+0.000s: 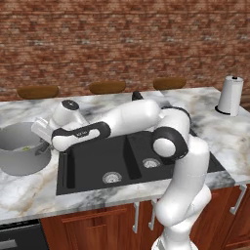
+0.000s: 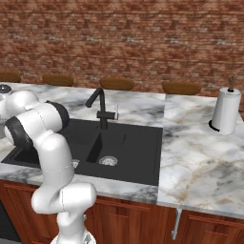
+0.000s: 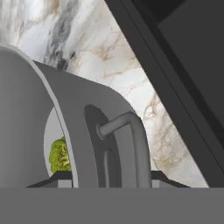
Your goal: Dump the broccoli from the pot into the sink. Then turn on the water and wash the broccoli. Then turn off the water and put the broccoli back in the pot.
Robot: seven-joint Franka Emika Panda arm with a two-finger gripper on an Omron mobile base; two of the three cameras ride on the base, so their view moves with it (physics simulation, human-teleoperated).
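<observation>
1. Gripping the pot (image 1: 19,146) wall and its handle (image 3: 131,144), the hand (image 1: 45,142) clamps the rim.
2. Hand view reveals broccoli (image 3: 60,156) inside.
3. Pot rests on the table (image 1: 29,188), left of the sink (image 1: 112,161).

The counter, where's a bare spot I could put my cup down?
Best is the marble counter between the sink and the paper towel roll, stretching to the front edge. It's crowded left of the sink, where the gripper straddles the rim of the pot holding the broccoli.
</observation>
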